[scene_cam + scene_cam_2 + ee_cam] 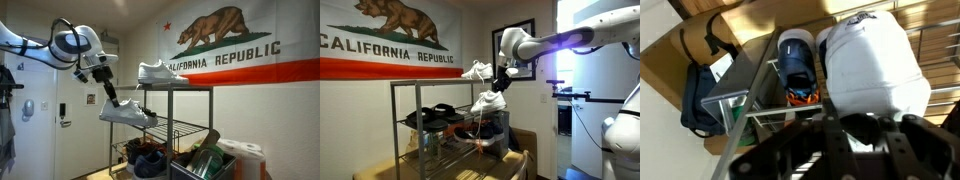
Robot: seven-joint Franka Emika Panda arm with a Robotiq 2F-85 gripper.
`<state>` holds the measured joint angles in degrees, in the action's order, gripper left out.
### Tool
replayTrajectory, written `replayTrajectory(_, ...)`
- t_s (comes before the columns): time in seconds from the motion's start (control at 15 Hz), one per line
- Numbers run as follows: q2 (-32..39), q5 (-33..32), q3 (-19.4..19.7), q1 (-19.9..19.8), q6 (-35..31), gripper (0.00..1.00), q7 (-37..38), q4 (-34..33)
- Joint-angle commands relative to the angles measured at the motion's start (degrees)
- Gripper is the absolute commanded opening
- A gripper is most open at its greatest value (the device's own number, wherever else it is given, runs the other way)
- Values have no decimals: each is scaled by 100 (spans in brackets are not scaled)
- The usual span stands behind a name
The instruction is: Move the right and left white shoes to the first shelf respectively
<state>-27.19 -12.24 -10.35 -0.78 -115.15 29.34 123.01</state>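
One white shoe (160,71) rests on the first shelf (195,86) of the dark metal rack; it also shows in an exterior view (476,71). My gripper (113,97) is shut on the second white shoe (128,114) and holds it in the air beside the rack, below top-shelf height. In an exterior view the gripper (498,88) grips the shoe (488,103) by its opening. In the wrist view the held shoe (872,60) fills the upper right, with my gripper (852,125) at its collar.
Dark shoes (438,116) lie on a middle wire tier. A blue-and-orange shoe (797,70) sits low in the rack. A cardboard box (205,160) and dark grey container (245,158) stand beside the rack. A California flag (240,45) hangs on the wall.
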Motion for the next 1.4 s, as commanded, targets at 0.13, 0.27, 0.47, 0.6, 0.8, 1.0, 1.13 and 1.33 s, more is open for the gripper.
replayTrajectory(0.13, -890, 103, 110, 47, 1019, 6, -690, -302)
replayTrajectory(0.27, -1048, 144, 123, 65, 1126, 6, -861, -453)
replayTrajectory(0.47, -1178, 249, 118, 95, 1190, 6, -1033, -706)
replayTrajectory(0.6, -1162, 336, 92, 107, 1226, 6, -1126, -950)
replayTrajectory(0.8, -1060, 421, 73, 106, 1310, 6, -1172, -1406)
replayTrajectory(1.0, -907, 410, 43, 72, 1598, 6, -1166, -1947)
replayTrajectory(1.13, -770, 398, 32, 44, 1707, 6, -1110, -2336)
replayTrajectory(1.33, -444, 447, 45, 23, 1672, 6, -1020, -2936)
